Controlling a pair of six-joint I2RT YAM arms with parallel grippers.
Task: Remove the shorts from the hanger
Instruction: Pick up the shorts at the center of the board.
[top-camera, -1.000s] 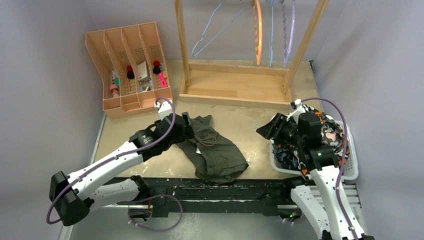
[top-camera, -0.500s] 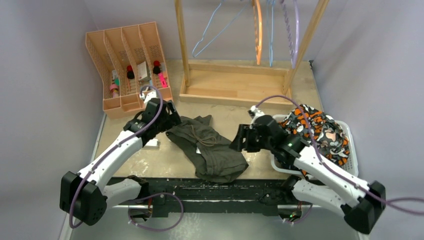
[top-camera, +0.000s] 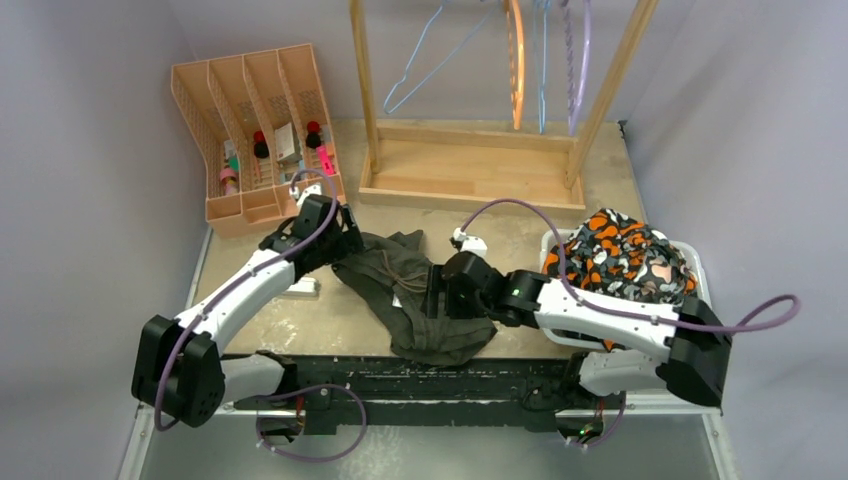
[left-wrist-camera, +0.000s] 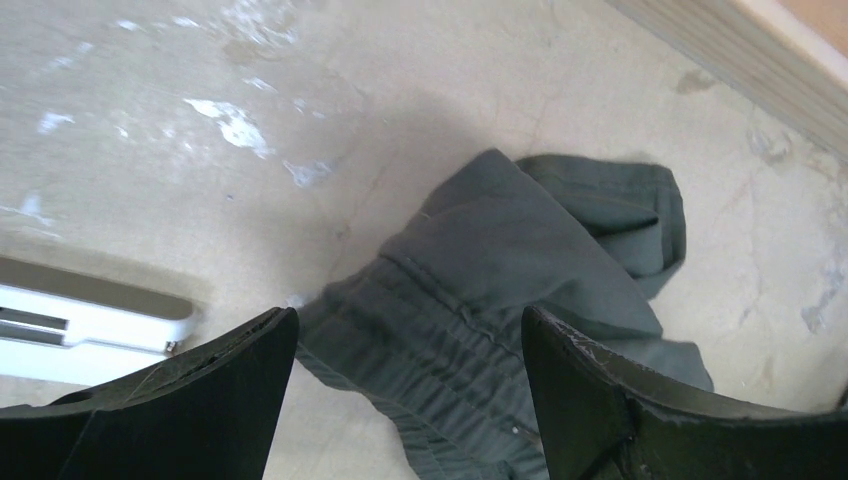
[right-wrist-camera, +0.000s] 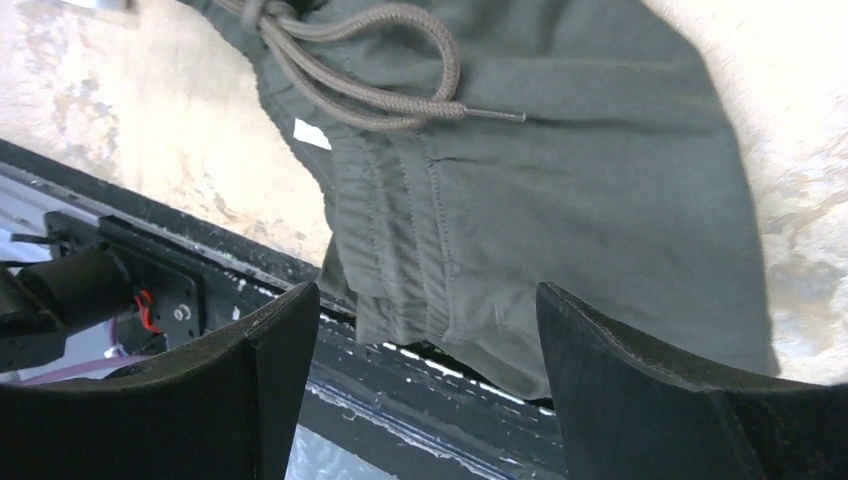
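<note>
Swung from basket (top-camera: 696, 268) to olive shorts (right-wrist-camera: 600, 150) on tabletop (top-camera: 500, 225); right claw (right-wrist-camera: 428, 335) spread above them, left claw (left-wrist-camera: 408, 330) spread astride waistband, both poised to pinch

Hangers (top-camera: 516, 70) and wooden rack (top-camera: 365, 90), tops beyond the upper edge.

Blocked at the back by the wooden rack base (top-camera: 470, 172) and its uprights, with hangers (top-camera: 517, 70) overhead. Closed off at back left by the compartment organizer (top-camera: 255, 130) and at right by the white basket (top-camera: 703, 335) heaped with camouflage shorts (top-camera: 625, 255). Passable over bare table (top-camera: 505, 240) between rack base and olive shorts (top-camera: 415, 305). Crowded mid-table by left gripper (left-wrist-camera: 408, 320) and right gripper (right-wrist-camera: 425, 295), both spread wide just above those shorts. Obstructed beside the left arm by a flat white object (left-wrist-camera: 90, 325).
</note>
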